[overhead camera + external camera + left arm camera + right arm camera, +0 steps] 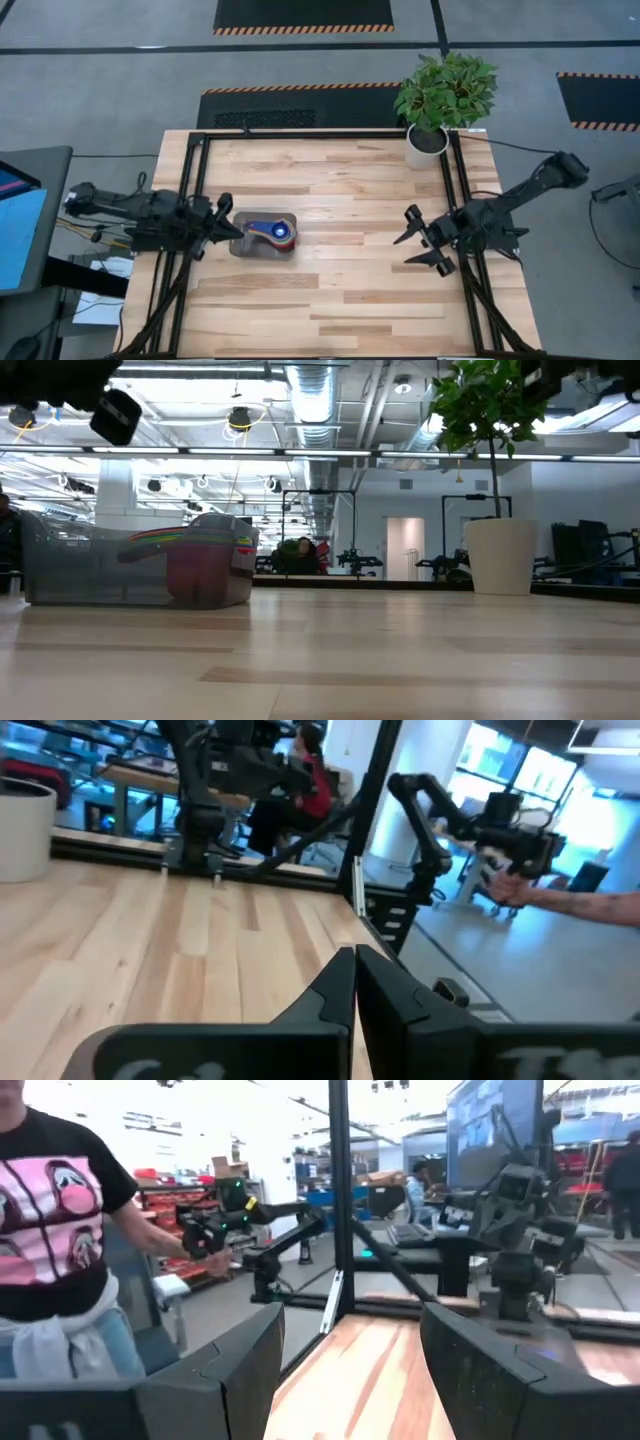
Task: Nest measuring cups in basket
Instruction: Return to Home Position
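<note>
1. The basket point(243, 246) sits on the left half of the table point(340, 290), with the measuring cups point(275, 231) nested inside it, dark blue on top.
2. The left gripper point(228, 218) hangs raised just beside the basket's left end, fingers pressed together, empty.
3. The right gripper point(424, 241) is well apart from the basket, spread wide, empty.

Nested cups point(272, 232) in basket point(240, 248), left on table point(340, 300)
</note>
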